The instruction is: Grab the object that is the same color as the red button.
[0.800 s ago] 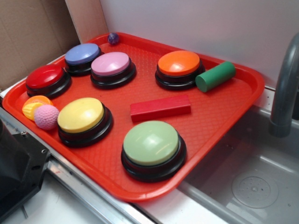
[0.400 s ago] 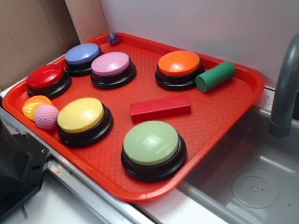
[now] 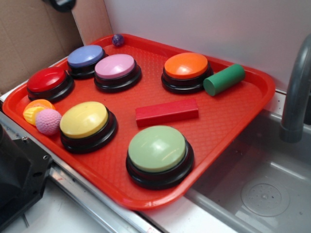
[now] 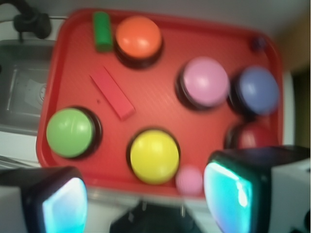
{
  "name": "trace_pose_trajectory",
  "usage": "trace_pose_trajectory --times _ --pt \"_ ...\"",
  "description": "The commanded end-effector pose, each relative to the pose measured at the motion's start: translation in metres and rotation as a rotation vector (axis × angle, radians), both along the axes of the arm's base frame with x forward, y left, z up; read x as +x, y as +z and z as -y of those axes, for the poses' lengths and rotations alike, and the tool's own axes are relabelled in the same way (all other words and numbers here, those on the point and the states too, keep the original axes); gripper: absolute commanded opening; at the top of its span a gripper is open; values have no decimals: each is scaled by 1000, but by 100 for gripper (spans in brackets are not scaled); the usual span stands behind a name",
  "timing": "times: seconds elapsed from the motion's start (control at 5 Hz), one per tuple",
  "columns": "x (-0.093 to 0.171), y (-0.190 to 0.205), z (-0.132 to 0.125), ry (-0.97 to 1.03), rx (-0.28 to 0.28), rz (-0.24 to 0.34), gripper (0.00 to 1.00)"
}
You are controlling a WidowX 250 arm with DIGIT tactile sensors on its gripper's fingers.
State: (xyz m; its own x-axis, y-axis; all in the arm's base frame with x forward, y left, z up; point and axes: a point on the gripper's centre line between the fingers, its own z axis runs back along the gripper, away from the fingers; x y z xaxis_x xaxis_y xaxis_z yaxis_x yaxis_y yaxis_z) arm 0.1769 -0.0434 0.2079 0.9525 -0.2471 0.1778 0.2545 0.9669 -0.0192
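The object, a long flat red block [image 3: 166, 111], lies in the middle of the red tray [image 3: 245, 104], between the orange and green buttons; the wrist view shows the block [image 4: 112, 92] from high above. The red button [image 3: 46, 80] sits at the tray's left edge, partly hidden behind a fingertip in the wrist view [image 4: 252, 137]. My gripper [image 4: 146, 204] hangs high over the tray, open, with nothing between its fingers. Only a dark bit of the arm [image 3: 62, 4] shows at the top left of the exterior view.
Blue [image 3: 85, 57], pink [image 3: 115, 67], orange [image 3: 186, 66], yellow [image 3: 84, 120] and green [image 3: 157, 148] buttons stand on the tray. A green cylinder [image 3: 224, 79] lies at the back right. A pink ball [image 3: 48, 121] and orange shell [image 3: 35, 109] sit left. A sink [image 3: 265, 184] and faucet [image 3: 296, 92] are right.
A dark part of the arm has come into the exterior view at the top left. Nothing on the tray has moved.
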Motion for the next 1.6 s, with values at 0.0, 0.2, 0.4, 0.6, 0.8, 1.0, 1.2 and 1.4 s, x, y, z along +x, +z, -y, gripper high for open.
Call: trace_pose_trajectory --times 0.0,0.2,0.4,0.6,0.8,1.0,1.2,1.4 --pt "61 -60 37 -155 -58 61 100" --pt "78 -103 57 -169 -74 77 100" --pt "81 -127 68 -164 -55 64 100" --pt "83 -153 76 -189 -51 29 100" --pt "85 -176 75 -158 -45 -17 100" --pt "84 -184 71 -105 -53 -41 100" --pt "81 -186 70 -82 -31 -82 0" --pt "78 -177 68 -63 -14 -41 0"
